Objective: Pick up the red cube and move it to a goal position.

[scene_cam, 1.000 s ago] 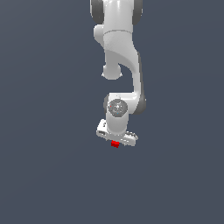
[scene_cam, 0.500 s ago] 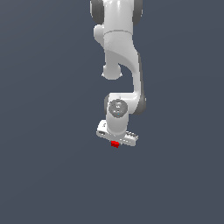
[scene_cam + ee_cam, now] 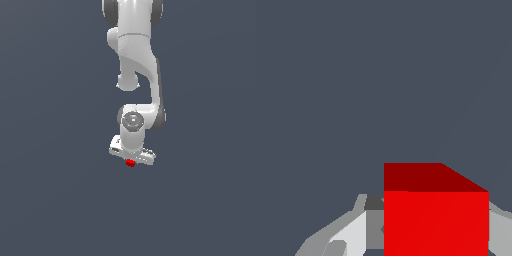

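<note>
Background: plain slate-grey, no goal marker visible. Item one, gripper (image 3: 131, 159): I read it clamped on item two, red cube (image 3: 130, 163), seated between the fingers (image 3: 351, 232). I carry slowly, grip firm, avoiding jerks.

1. even, flat simulator light; the plain slate-grey background (image 3: 45, 200) carries no cast shadows.
2. soft shading darkens the glossy white robot arm (image 3: 137, 55) on its far edge.
3. both views sharp, no glare or blur.
</note>
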Robot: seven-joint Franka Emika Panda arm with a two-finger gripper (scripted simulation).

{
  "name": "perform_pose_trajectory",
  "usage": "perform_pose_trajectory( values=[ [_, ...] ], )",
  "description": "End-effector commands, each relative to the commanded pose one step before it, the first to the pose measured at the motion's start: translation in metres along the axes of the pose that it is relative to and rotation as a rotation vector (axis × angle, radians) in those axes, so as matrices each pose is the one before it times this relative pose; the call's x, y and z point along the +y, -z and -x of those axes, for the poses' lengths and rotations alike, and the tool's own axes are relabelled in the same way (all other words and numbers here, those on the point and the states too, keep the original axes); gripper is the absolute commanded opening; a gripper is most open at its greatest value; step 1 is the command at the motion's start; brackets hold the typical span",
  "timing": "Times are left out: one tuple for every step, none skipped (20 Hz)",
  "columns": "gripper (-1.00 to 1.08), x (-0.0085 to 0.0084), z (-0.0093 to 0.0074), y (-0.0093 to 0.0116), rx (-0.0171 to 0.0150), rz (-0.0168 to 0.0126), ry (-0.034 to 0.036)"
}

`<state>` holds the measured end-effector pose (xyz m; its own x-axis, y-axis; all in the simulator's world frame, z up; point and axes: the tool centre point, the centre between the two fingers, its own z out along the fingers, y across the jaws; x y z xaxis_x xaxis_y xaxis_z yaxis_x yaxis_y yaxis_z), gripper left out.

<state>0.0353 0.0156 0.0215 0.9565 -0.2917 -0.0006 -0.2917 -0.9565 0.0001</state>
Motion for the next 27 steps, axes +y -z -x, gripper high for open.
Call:
perform_pose_trajectory(
  values=[
    [-1.00,0.00596,0.00444,0.00017,0.00036,0.00012,-0.00055],
    [-1.00,0.00290,0.00242,-0.00001,0.00000,0.00000,0.00000],
    [-1.00,0.00359,0.00255,-0.00016,-0.00029,-0.00015,-0.00061],
    [-1.00,0.00354,0.00294,-0.00001,0.00000,0.00000,0.00000],
    [-1.00,0.00389,0.00322,-0.00002,0.00000,0.00000,0.00000],
    [-1.00,0.00425,0.00351,-0.00002,0.00000,0.00000,0.00000],
    [-1.00,0.00503,0.00368,0.00006,0.00015,0.00004,-0.00067],
    [-1.00,0.00502,0.00411,-0.00003,0.00000,0.00000,0.00000],
    [-1.00,0.00537,0.00438,-0.00003,0.00000,0.00000,0.00000],
    [-1.00,0.00567,0.00418,0.00004,0.00012,0.00002,-0.00068],
    [-1.00,0.00505,0.00410,-0.00003,0.00000,0.00000,0.00000],
    [-1.00,0.00485,0.00389,-0.00003,0.00000,0.00000,0.00000],
    [-1.00,0.00502,0.00358,0.00003,0.00012,0.00001,-0.00068],
    [-1.00,0.00439,0.00345,-0.00004,0.00000,0.00000,0.00000],
    [-1.00,0.00414,0.00322,-0.00004,0.00000,0.00000,0.00000],
    [-1.00,0.00385,0.00299,-0.00004,0.00000,0.00000,0.00000],
    [-1.00,0.00393,0.00265,0.00003,0.00011,-0.00002,-0.00068],
    [-1.00,0.00323,0.00249,-0.00003,0.00000,0.00000,0.00000],
    [-1.00,0.00291,0.00223,-0.00003,0.00000,0.00000,0.00000],
    [-1.00,0.00258,0.00195,-0.00003,0.00000,0.00000,0.00000],
    [-1.00,0.00225,0.00167,-0.00003,0.00000,0.00000,0.00000],
    [-1.00,0.00192,0.00139,-0.00003,0.00000,0.00000,0.00000],
    [-1.00,0.00159,0.00110,-0.00003,0.00000,0.00000,0.00000],
    [-1.00,0.00163,0.00072,0.00004,0.00010,-0.00008,-0.00068],
    [-1.00,0.00093,0.00050,-0.00003,0.00000,0.00000,0.00000],
    [-1.00,0.00059,0.00020,-0.00003,0.00000,0.00000,0.00000],
    [-1.00,0.00022,-0.00005,-0.00002,0.00000,0.00000,0.00000]
  ],
)
